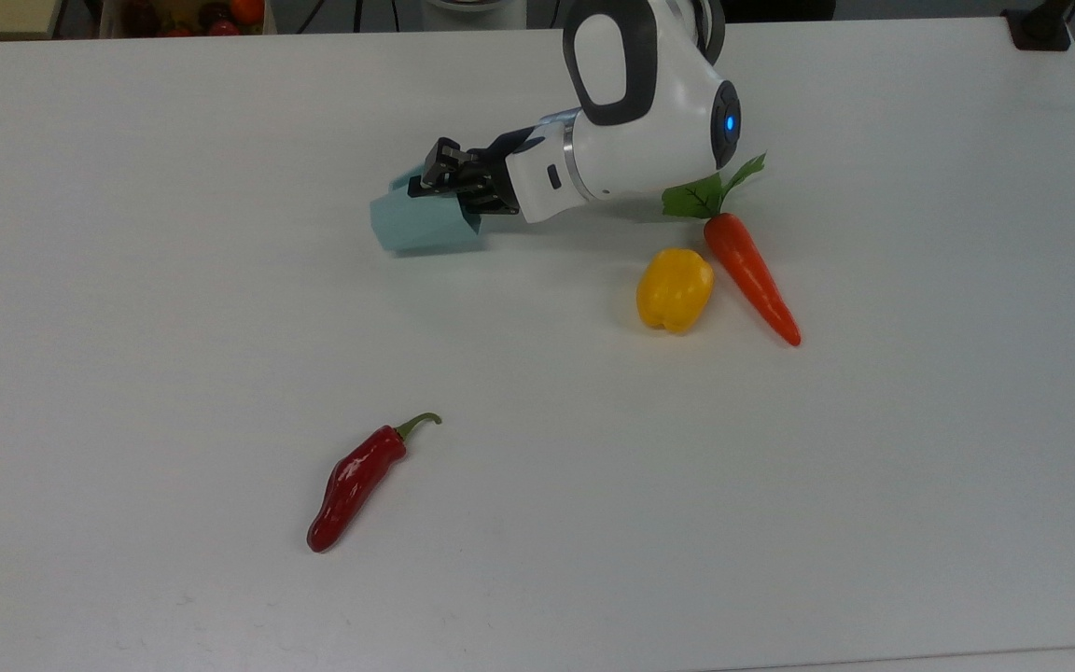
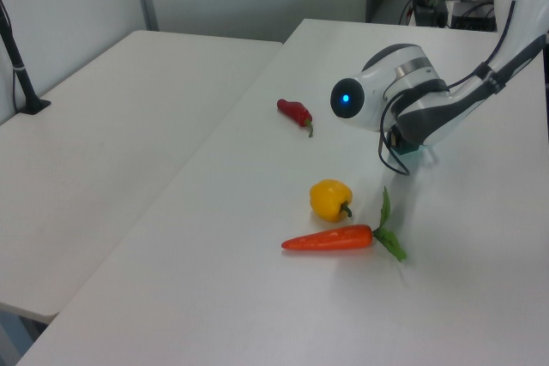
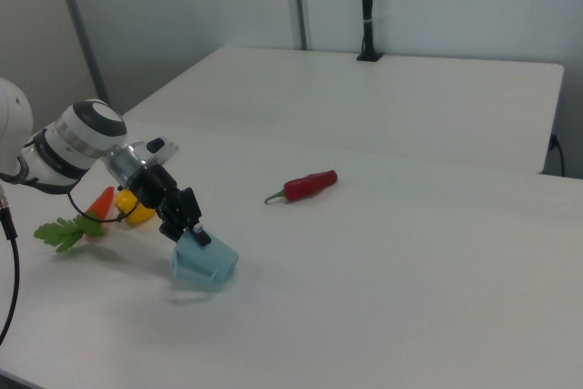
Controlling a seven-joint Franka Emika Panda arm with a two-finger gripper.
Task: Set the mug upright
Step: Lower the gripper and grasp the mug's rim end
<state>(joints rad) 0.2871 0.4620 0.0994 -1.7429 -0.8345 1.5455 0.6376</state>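
The pale blue faceted mug [image 1: 418, 227] is at the table's back middle in the top view, tipped, with its narrow end toward the top view's left. In the right view the mug [image 3: 206, 261] hangs tilted just above the table, a shadow under it. My gripper [image 1: 441, 179] reaches in from the top view's right and is shut on the mug's wall at its wide rim end. In the right view my gripper [image 3: 192, 229] grips the mug's upper edge. In the left view the arm hides most of the mug [image 2: 409, 151].
A yellow pepper [image 1: 675, 289] and a carrot [image 1: 750, 276] with green leaves lie to the top view's right of the mug, close under the arm. A red chili [image 1: 356, 483] lies nearer the front. The white table [image 1: 127, 327] has wide bare room on the top view's left.
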